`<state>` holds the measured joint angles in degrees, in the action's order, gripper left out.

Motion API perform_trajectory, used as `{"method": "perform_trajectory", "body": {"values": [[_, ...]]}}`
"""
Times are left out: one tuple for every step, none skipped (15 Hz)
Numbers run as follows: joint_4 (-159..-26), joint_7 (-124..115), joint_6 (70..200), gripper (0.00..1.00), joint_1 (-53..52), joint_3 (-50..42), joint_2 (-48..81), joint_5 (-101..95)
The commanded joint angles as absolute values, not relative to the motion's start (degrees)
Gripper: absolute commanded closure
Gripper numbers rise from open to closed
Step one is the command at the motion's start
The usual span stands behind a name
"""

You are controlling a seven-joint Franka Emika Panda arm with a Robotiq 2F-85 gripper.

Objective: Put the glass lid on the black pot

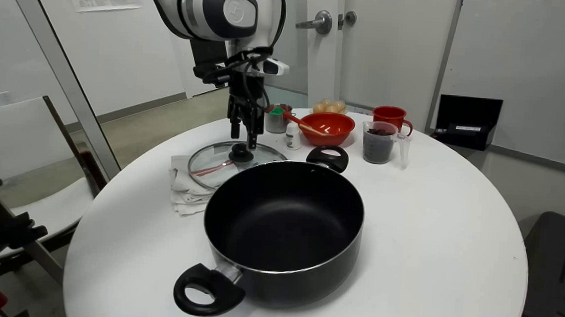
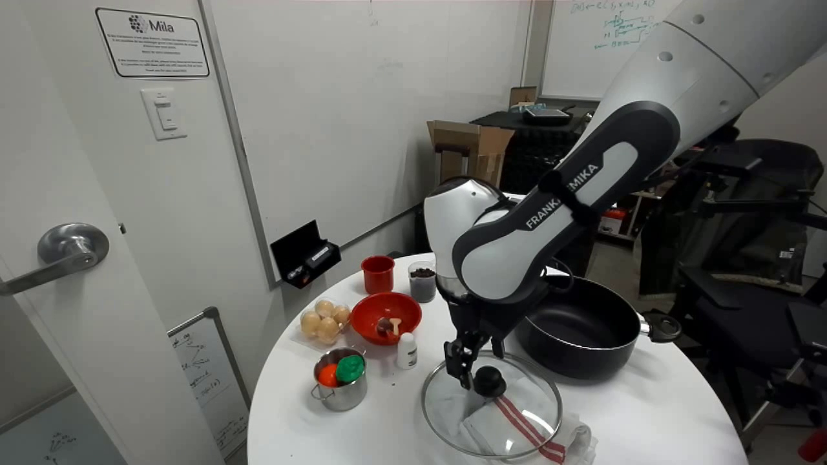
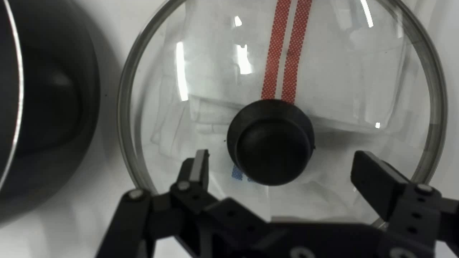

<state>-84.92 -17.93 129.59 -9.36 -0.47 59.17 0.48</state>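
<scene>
Our hand [image 3: 281,165] is spread wide in the wrist view, its two fingers [image 3: 376,182] standing to either side of the black knob [image 3: 274,154] with a gap left and right, so we have hold of nothing. Around that knob we see the glass lid [image 3: 322,111], most of its metal rim [image 3: 124,100] showing. Along the left edge is part of the black pot [image 3: 53,118], with a strip of white worktop [image 3: 120,18] between it and the lid.

In an exterior view we find the hand pointing straight down over the lid, fingertips close to the knob. Part of the lid lies across a folded cloth [image 1: 185,196]. Upright just beside the lid stands the pot, not yet covered, with a looped handle [image 1: 229,294] on either side. Farther back we make out a red bowl [image 1: 331,139], a red mug [image 1: 387,117] and a clear measuring cup [image 1: 376,152] with dark contents.

In an exterior view, too, our arm [image 2: 497,255] bends down over the lid, and one fingertip shows just beside the knob. Near the bowl are pale brown eggs [image 2: 326,323], a white bottle [image 2: 407,354] and a small metal pot [image 2: 345,397] holding a green piece [image 2: 351,368] and an orange piece [image 2: 328,376].
</scene>
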Motion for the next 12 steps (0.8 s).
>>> {"method": "perform_trajectory", "body": {"values": [[-79.70, -17.40, 125.14, 0.00, -8.41, 0.43, 62.13, 2.50], [-79.23, -17.50, 124.62, 0.00, -8.30, 0.45, 62.42, 2.75], [-78.71, -17.45, 124.13, 0.00, -8.21, 0.51, 62.72, 2.98], [-78.16, -17.50, 123.65, 0.00, -8.11, 0.53, 62.99, 3.29], [-77.63, -17.51, 123.16, 0.00, -8.04, 0.54, 63.29, 3.55], [-77.11, -17.56, 122.59, 0.16, -7.95, 0.56, 63.58, 3.80], [-76.71, -17.64, 122.15, 0.26, -7.92, 0.52, 63.79, 3.94], [-76.37, -17.70, 121.67, 0.32, -7.85, 0.51, 63.96, 4.11], [-76.08, -17.74, 121.30, 0.40, -7.75, 0.53, 64.09, 4.29], [-75.87, -17.75, 121.01, 0.47, -7.65, 0.53, 64.16, 4.43], [-75.57, -17.77, 120.79, 0.55, -7.55, 0.53, 64.31, 4.54], [-75.46, -17.75, 120.62, 0.62, -7.42, 0.55, 64.32, 4.59]]}}
